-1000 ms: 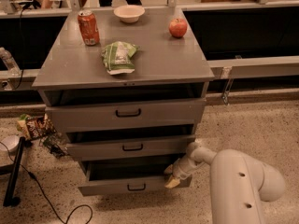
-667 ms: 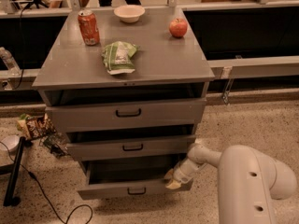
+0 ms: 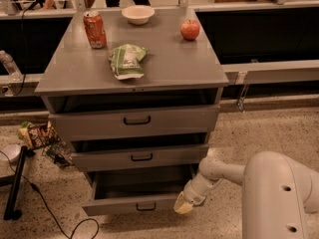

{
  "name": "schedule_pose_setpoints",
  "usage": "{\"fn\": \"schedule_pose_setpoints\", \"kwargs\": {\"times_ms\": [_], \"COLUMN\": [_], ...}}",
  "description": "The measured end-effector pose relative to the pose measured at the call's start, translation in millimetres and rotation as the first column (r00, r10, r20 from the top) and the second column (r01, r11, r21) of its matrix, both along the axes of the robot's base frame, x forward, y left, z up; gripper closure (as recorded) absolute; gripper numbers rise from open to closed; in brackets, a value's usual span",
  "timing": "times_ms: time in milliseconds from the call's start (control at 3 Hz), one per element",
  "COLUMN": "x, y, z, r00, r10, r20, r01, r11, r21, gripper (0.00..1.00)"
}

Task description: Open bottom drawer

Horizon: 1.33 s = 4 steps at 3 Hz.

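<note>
Bottom drawer [image 3: 137, 205]: is jutting open at the foot of the grey cabinet [image 3: 149, 68], over the speckled floor [image 3: 259, 128]. Gripper [image 3: 183, 205]: is hovering just beside the drawer's right front corner (grip cannot be told).

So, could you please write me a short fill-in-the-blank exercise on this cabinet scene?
1. The claw sits by a front corner of the bottom drawer, pulled out farthest of ____ drawers.
2. The soda can on the cabinet top is ____.
3. The only fruit there is an ____.
Missing words: three; red; apple.
</note>
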<state>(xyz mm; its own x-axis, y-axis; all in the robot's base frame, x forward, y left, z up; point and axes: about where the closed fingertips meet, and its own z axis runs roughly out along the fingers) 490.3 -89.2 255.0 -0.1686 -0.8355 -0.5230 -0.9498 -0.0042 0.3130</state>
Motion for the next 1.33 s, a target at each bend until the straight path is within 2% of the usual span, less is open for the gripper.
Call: {"fn": "schedule_pose_setpoints", "kwargs": {"times_ms": [333, 667, 1000, 1333], "x": [20.4, 45.6, 83.2, 103.9], "y": [-1.4, -6.6, -11.0, -12.3], "z": [10.2, 11.6, -8.1, -32.4], "r00": [0.9979, 0.9903, 0.9718, 0.9605], "r10": [-0.018, -0.045, -0.112, -0.155], "r20": [0.061, 0.132, 0.208, 0.231], "r01": [0.018, 0.049, 0.118, 0.163], "r11": [1.000, 0.999, 0.993, 0.987], "r21": [-0.003, -0.021, -0.019, -0.015], "gripper": [0.67, 0.92, 1.00, 1.00]}}
